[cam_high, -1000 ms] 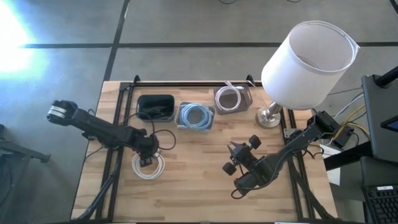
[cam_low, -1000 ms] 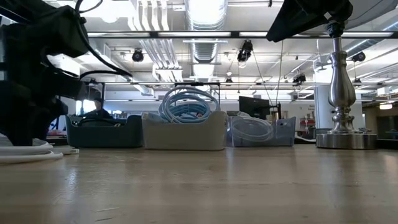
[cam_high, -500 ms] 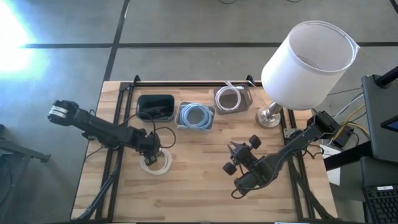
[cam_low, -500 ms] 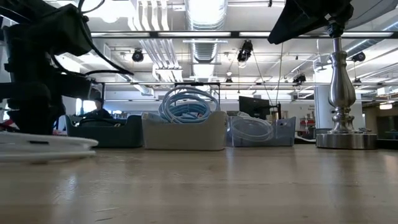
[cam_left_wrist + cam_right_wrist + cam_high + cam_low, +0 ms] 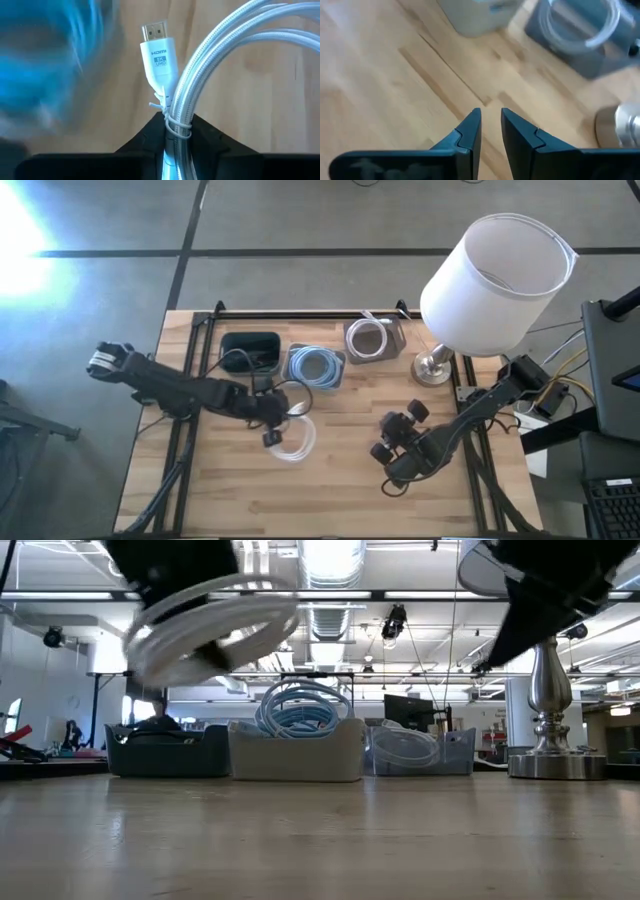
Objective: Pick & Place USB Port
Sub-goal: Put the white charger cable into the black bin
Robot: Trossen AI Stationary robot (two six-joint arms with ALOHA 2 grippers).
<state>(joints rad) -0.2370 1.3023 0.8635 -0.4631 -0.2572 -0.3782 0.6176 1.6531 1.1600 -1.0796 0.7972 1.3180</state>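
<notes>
Left wrist view shows my left gripper (image 5: pixel 172 131) clamped on the white HDMI cable coil (image 5: pixel 292 438) at its tie, lifted off the table (image 5: pixel 330 490) near the bins. It looks light and floppy, so I'd hold the bundled section. Right gripper (image 5: pixel 490 125) hovers empty, fingers slightly apart.

Legible markings, one item:
- White cable plug (image 5: pixel 159 55), left wrist view: printed "HDMI" on the plug body; directly beneath it a small framed label reading "8K" over "UHD". Grey print on the white moulding, just behind the gold metal connector tip.

No other text, brand, number or sign can be read in any view.
</notes>
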